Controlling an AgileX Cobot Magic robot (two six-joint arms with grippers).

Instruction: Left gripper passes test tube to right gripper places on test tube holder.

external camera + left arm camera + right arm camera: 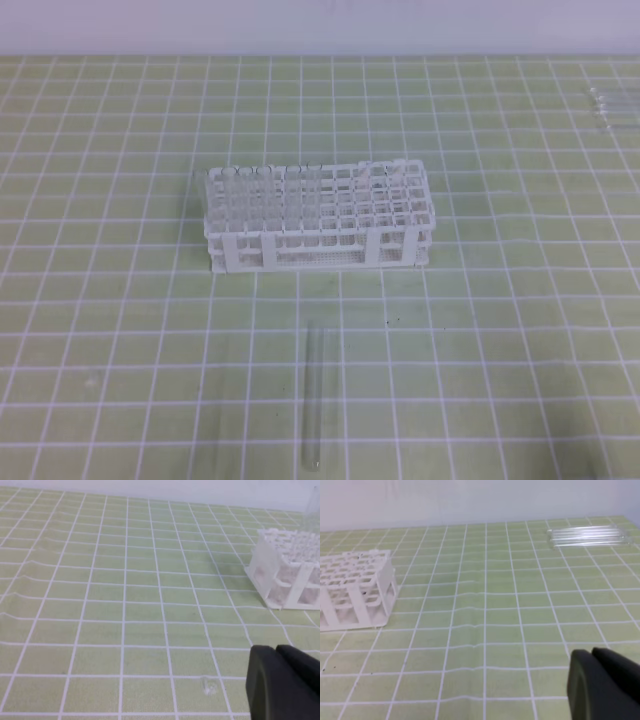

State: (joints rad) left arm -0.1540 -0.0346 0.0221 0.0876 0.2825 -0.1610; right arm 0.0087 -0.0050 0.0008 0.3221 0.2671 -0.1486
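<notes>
tube (313, 397) flat on table (520, 330), near front of rack (318, 216) | L tool (285, 682) & R tool (605, 685): corner only, open/closed can't tell

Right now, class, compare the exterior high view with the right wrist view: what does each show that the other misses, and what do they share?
Only the exterior high view shows the single test tube lying on the mat in front of the rack. Only the right wrist view shows the right gripper, at its lower right corner. Both show the white test tube holder, the spare tubes lying apart from it, and the green grid mat.
</notes>
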